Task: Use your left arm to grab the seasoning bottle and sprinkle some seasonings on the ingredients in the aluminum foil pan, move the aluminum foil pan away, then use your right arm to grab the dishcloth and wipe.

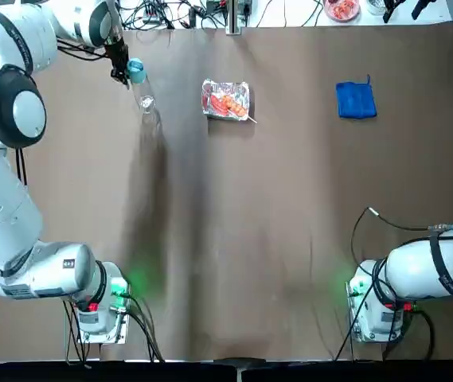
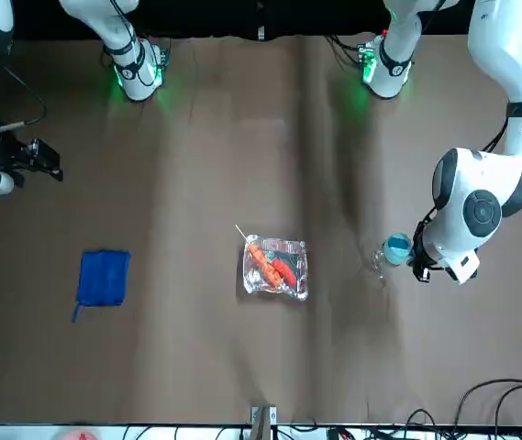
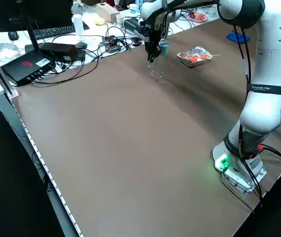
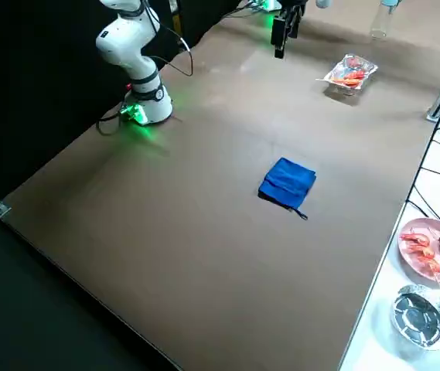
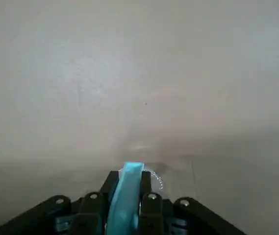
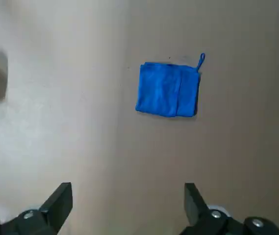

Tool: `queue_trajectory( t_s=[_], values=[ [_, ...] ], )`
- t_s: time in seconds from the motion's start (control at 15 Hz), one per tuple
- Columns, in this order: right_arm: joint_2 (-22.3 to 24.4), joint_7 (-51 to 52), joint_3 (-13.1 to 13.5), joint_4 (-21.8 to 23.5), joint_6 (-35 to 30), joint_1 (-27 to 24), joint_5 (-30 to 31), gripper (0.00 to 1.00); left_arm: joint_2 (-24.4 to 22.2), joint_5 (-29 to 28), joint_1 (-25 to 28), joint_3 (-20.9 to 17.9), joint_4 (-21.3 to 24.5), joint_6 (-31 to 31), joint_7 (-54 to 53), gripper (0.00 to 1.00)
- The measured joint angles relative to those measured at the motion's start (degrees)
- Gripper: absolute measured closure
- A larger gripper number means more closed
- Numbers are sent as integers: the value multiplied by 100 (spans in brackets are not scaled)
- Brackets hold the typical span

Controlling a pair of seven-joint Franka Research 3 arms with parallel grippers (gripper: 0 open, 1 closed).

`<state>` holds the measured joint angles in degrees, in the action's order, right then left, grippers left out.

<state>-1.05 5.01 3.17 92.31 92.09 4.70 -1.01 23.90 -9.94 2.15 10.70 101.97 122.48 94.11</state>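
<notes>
a brown table (image 1: 250,239) with cables (image 3: 96,54) and a pink plate (image 4: 434,246) past its edges.

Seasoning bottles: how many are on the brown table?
1. The seasoning bottle stands beside the aluminum foil pan, on the robot's left side of it, with the left hand shut on its light blue cap. None seems hidden.

- The left arm (image 1: 11,111) is built of glossy white rounded shells with dark grey bands at the joints and a round dark grey cap on one joint.
- Its base (image 1: 103,306) glows green, with a small red spot and black cables trailing off.
- The left hand (image 5: 127,205) is black, with silver screws along its body.
- The right arm (image 1: 433,267) is white with black bands and a thin black cable looping along it; its base (image 1: 365,298) glows green.
- The right hand (image 6: 129,208) is black, with silver screws.
</notes>
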Motion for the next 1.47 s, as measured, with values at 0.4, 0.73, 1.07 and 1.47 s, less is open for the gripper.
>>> queue_trajectory(
  t_s=[0.4,0.73,1.07,1.47],
  values=[
    [0,0,-1,1,-1,0,0,0,-178,0,-55,152,-82,-277,89,77],
    [0,1,-14,14,-16,1,0,0,-376,-437,-868,174,-835,-1666,1363,77],
    [0,1,-18,19,-18,1,0,0,-280,-1626,-1957,128,-1292,-2355,2917,77],
    [0,1,-20,21,-25,2,0,0,400,-1904,-4193,-1952,-1954,-2820,3350,77]
  ],
)
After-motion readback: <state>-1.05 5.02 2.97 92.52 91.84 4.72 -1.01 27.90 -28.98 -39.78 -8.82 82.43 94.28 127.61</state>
